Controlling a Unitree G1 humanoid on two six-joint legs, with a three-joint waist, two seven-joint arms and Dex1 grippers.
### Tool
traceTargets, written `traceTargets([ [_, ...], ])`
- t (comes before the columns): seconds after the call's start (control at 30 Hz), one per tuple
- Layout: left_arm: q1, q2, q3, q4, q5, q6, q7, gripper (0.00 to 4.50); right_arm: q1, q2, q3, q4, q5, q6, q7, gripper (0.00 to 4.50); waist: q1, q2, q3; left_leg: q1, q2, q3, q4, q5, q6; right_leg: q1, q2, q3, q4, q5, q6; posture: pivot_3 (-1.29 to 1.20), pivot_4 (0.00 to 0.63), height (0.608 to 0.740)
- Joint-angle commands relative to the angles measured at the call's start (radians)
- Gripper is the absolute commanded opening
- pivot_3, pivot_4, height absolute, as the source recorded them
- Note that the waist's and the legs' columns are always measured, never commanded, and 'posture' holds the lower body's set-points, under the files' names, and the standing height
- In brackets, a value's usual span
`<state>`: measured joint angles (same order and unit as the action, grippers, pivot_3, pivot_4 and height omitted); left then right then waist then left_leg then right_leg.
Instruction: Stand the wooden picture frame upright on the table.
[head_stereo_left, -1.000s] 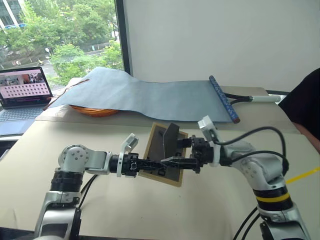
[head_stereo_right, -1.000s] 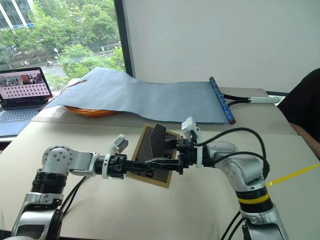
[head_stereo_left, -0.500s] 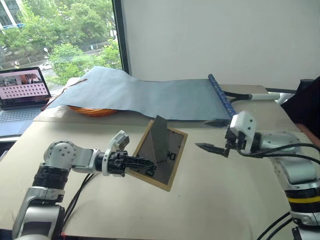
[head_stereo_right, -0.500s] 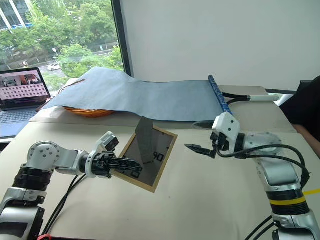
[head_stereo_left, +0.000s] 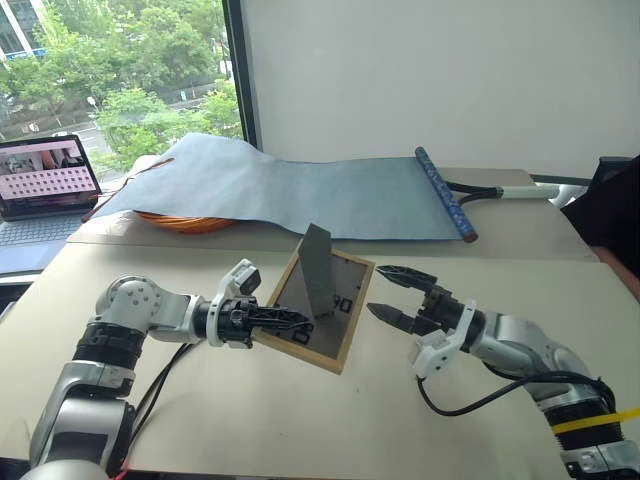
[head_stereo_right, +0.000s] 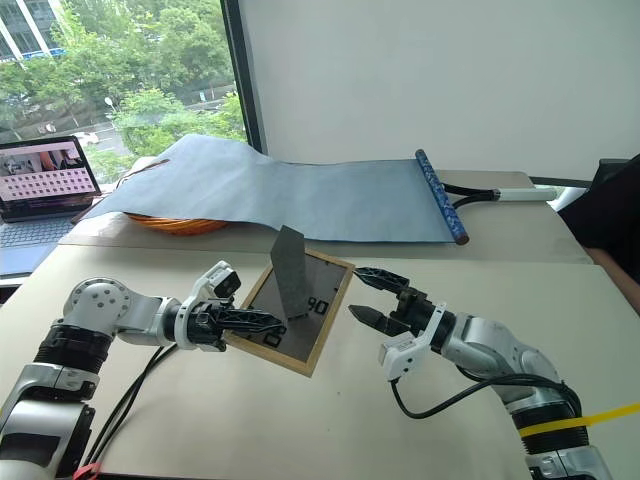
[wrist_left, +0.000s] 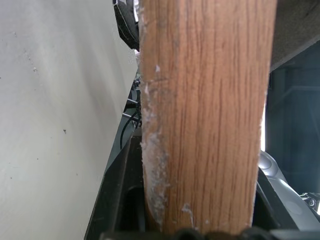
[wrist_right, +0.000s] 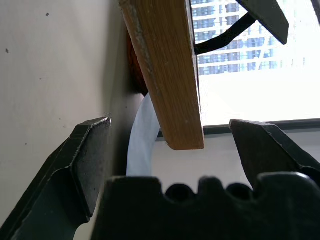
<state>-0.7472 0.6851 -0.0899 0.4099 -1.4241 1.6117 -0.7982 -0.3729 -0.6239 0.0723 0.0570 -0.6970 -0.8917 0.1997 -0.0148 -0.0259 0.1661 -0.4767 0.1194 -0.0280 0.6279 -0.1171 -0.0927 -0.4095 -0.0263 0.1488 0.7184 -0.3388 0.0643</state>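
The wooden picture frame (head_stereo_left: 342, 285) is tilted up off the table (head_stereo_left: 300, 420), dark grey back showing, and its grey easel leg (head_stereo_left: 316, 268) sticks up from the back. My left gripper (head_stereo_left: 295, 322) is shut on the frame's near left edge; in the left wrist view the light wood (wrist_left: 205, 115) sits between the fingers. My right gripper (head_stereo_left: 392, 295) is open, just right of the frame's right edge. In the right wrist view a corner of the frame (wrist_right: 165, 65) lies between the spread fingers (wrist_right: 85, 160), untouched.
A long grey-blue cloth sheet (head_stereo_left: 300, 190) lies across the back of the table over an orange basket (head_stereo_left: 190, 222). An open laptop (head_stereo_left: 45, 185) stands at the far left. A person in dark clothing (head_stereo_left: 615, 215) sits at the right edge.
My right gripper drew back from the easel leg, swung away to the right, then rolled and came back low beside the frame's right edge. The leg now stands out from the back.
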Motion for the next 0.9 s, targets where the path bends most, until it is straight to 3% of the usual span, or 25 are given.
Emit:
traceTargets([
  [0.03, -0.009, -0.011, 0.020, -0.012, -0.040, 0.003, -0.016, 1.06, -0.040, 0.031, 0.024, -0.040, 0.000, 0.005, -0.044, 4.18, 0.000, 0.000, 0.000, 0.000, 0.000, 0.000, 0.000, 0.000, 0.000, 0.000, 0.000, 0.000, 0.000, 0.000, 0.000, 0.00, 0.150, 0.673],
  [0.1, -0.008, -0.015, 0.021, -0.012, -0.042, 0.003, -0.012, 1.06, -0.049, 0.034, 0.039, -0.034, 0.013, 0.006, -0.038, 3.75, 0.000, 0.000, 0.000, 0.000, 0.000, -0.001, 0.000, 0.000, 0.000, 0.001, 0.000, -0.001, 0.000, 0.000, 0.000, 0.00, 0.150, 0.673],
  [0.3, -0.002, -0.015, 0.034, -0.020, -0.045, 0.003, 0.002, 1.06, -0.068, 0.020, 0.056, -0.008, 0.066, 0.013, -0.027, 1.56, 0.003, 0.000, 0.000, 0.000, 0.000, -0.003, 0.001, 0.000, 0.000, 0.003, 0.000, -0.004, 0.000, 0.000, 0.000, 0.00, 0.150, 0.673],
  [0.33, 0.003, -0.014, 0.042, -0.033, -0.039, 0.003, 0.006, 1.06, -0.071, 0.017, 0.058, -0.004, 0.079, 0.018, -0.022, 1.41, 0.002, 0.000, 0.000, 0.000, 0.000, -0.003, 0.001, 0.000, 0.000, 0.003, 0.000, -0.004, 0.000, 0.000, 0.000, 0.00, 0.150, 0.673],
  [0.6, 0.059, 0.015, 0.122, -0.104, 0.003, 0.003, 0.025, 1.06, -0.107, 0.017, 0.054, 0.035, 0.139, 0.047, 0.002, 1.39, -0.001, 0.000, 0.000, 0.000, 0.000, -0.005, 0.001, 0.000, 0.000, 0.004, 0.000, -0.006, 0.000, 0.000, -0.001, 0.00, 0.150, 0.673],
  [0.9, 0.083, 0.032, 0.185, -0.130, -0.049, 0.003, 0.057, 1.05, -0.125, 0.008, 0.064, 0.065, 0.169, 0.041, 0.021, 1.39, 0.000, 0.000, 0.000, 0.000, 0.000, -0.006, 0.002, 0.000, 0.000, 0.005, 0.000, -0.006, 0.000, 0.000, -0.001, 0.00, 0.150, 0.673],
])
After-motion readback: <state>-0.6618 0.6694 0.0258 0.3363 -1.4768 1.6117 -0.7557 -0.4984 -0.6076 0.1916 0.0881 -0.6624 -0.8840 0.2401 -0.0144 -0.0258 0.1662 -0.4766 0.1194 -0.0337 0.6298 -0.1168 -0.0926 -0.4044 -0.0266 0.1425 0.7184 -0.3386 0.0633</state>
